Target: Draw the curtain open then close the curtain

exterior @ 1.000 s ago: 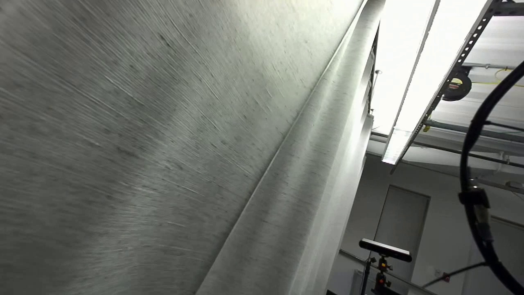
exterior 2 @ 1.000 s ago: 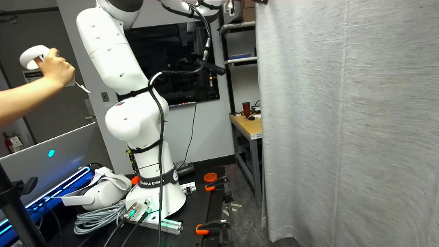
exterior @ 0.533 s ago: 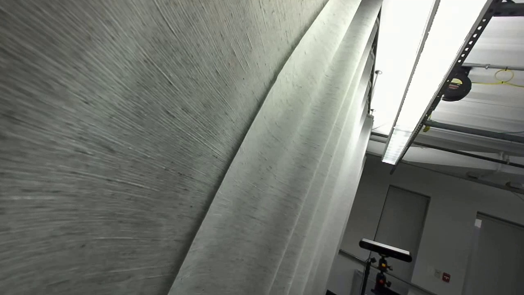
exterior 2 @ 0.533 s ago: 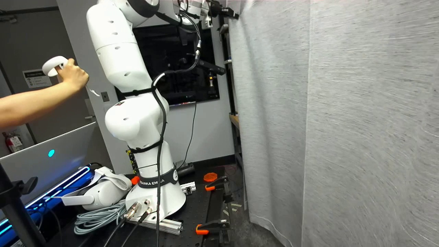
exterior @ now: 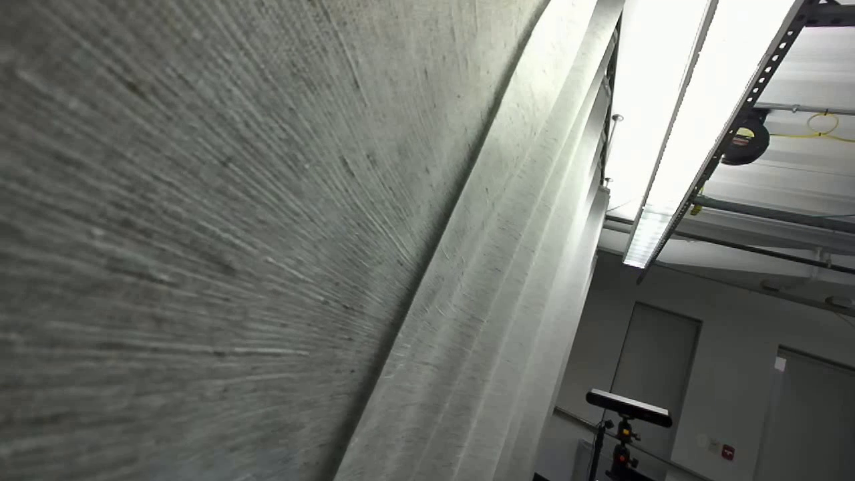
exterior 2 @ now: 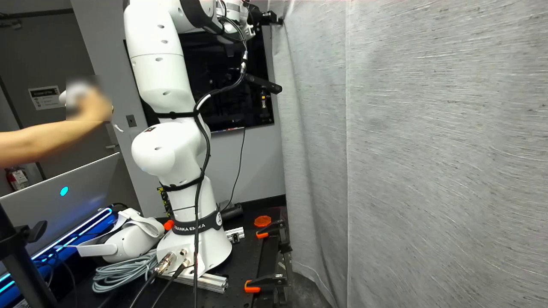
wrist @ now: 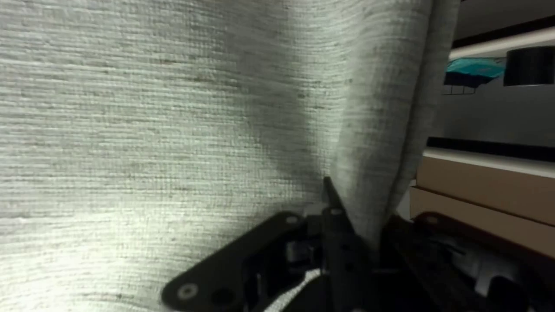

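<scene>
Pinching the curtain point(wrist: 195, 130) at a bunched fold near its side edge, between fingers point(wrist: 342, 247) narrowed right down on the fabric, presumably to drag the whole panel along without losing the edge. Hanging in tall folds beside the black bench point(exterior 2: 246, 254), perhaps partway through the closing pull. Compared with a second ago, drawn farther across in an exterior view, cutting the wooden bench and red cup from sight, and with a more tightly folded arm point(exterior 2: 169, 147).
</scene>
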`<state>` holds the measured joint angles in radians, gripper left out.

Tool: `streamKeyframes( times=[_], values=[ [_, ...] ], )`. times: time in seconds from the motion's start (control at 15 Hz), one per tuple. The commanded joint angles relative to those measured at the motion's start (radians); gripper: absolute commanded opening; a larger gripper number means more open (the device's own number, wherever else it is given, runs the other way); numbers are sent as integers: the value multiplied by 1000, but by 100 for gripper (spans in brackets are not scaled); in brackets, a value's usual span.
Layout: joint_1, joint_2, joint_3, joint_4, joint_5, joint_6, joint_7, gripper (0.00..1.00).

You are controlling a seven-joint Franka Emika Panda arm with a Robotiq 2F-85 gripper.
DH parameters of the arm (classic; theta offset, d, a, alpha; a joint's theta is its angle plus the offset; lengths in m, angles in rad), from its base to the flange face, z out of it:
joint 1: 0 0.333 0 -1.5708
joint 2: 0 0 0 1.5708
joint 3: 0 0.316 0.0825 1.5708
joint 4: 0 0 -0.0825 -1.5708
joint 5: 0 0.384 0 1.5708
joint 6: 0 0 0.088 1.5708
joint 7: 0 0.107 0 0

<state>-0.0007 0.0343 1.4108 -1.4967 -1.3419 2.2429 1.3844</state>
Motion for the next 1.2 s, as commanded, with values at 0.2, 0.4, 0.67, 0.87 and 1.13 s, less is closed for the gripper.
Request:
streamKeyframes(
  times=[0.2,0.4,0.67,0.87,1.13],
  values=[
    [263,144,-158,32,-132,-17,-42,1],
    [342,274,-124,104,-270,-129,-52,1],
    [582,322,-336,216,-303,-159,-64,1],
    [597,238,-436,200,-252,-130,-36,4],
    [637,259,-464,228,-255,-133,-48,4]
  ],
)
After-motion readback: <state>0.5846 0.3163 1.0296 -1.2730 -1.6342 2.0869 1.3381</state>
